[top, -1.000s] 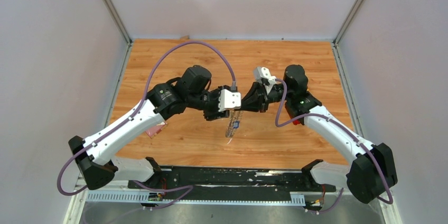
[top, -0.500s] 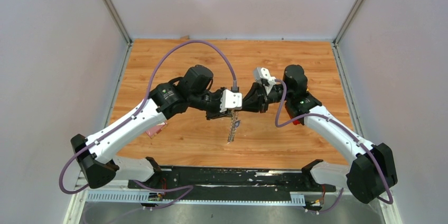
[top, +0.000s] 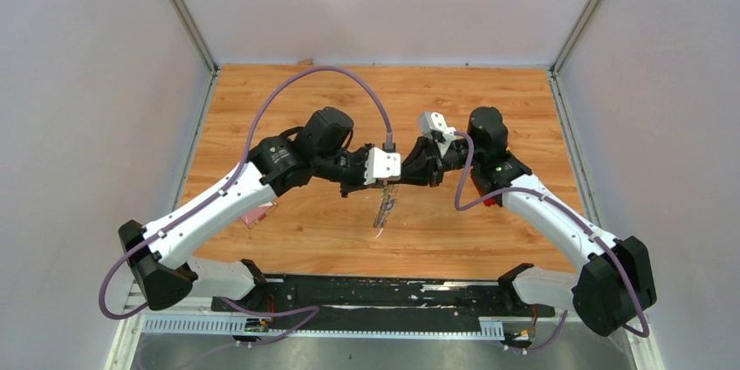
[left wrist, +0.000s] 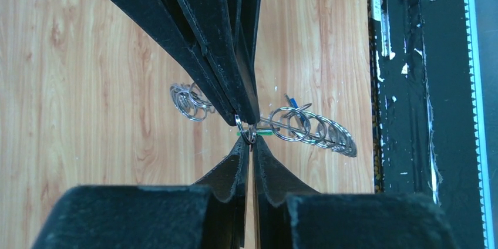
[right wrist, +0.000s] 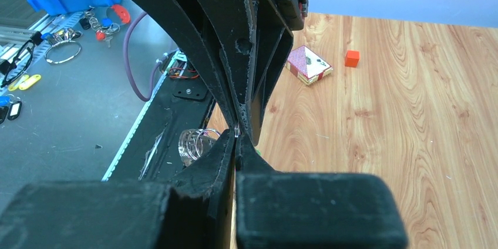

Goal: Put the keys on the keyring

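- Black base rail [top: 384, 293] is being seen along the bottom of the top view. Both arms are being reached from it toward frame centre, so the work is being done in the air above the table [top: 489, 108], not on it.
- Left gripper [left wrist: 251, 143] is being shown at the bottom of its wrist view. Its jaws are being pressed down to a slit on a small wire loop of the keyring [left wrist: 317, 131], probably to steady it.
- Right gripper [right wrist: 236, 143] is being shown fully closed, tip to tip with the left, and is being judged to pinch the same stretch of ring. Two grips this close together are likely being used to open a gap in the wire.
- The keyring is being hung edge-on below the meeting tips, at centre frame in the top view, off the wood.
- Green key [left wrist: 262, 133] is being seen just beside the pinched loop, and blue key [left wrist: 292, 103] among the rings to its right. Whether either is threaded cannot be told.
- Card pack [right wrist: 308, 64] and red cube [right wrist: 351, 58] are being left well apart from the work, upper right of the right wrist view, and seem unrelated to it.
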Motion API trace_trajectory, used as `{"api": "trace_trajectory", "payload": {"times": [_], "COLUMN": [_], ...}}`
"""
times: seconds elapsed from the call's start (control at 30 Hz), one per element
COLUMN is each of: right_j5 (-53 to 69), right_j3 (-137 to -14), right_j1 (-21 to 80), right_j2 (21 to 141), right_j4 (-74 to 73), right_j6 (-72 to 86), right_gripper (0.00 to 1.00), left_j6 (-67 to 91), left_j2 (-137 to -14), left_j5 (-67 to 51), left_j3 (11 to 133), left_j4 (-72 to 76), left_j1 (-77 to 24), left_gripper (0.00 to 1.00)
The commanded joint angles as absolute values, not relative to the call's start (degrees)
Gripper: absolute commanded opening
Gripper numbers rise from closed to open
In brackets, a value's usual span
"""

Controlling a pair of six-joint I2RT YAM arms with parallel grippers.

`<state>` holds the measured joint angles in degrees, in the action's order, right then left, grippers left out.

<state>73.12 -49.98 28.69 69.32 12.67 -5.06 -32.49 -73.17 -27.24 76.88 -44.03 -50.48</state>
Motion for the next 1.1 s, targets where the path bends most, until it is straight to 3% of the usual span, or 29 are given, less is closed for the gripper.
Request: {"api": "trace_trajectory", "payload": {"times": [0.0,0.5,1.07], "right_j5": [73.66,70.88,68.88], "right_j3": [-52.51,-51.6,-51.48], "right_j1": [28.27,28.38,29.0], "right_j2": [67.18,66.6,66.95], "right_j4": [13.71,14.06,12.24], "right_j6": [-6.32,-7.12,-9.28], "right_gripper": [0.0,0.0,0.0], "left_j6": [-32.47,-27.21,-26.53], "left_j2": [-74.22,-77.48,-77.51], "left_j5": [-28.05,-30.84,-33.37], "left_j3": [78.41,79.43,80.49], "left_j4": [-44.96,-42.25,-39.82], "left_j1": [-50.34,-50.35,-50.31], "left_gripper": [0.07,0.05,0.14]}}
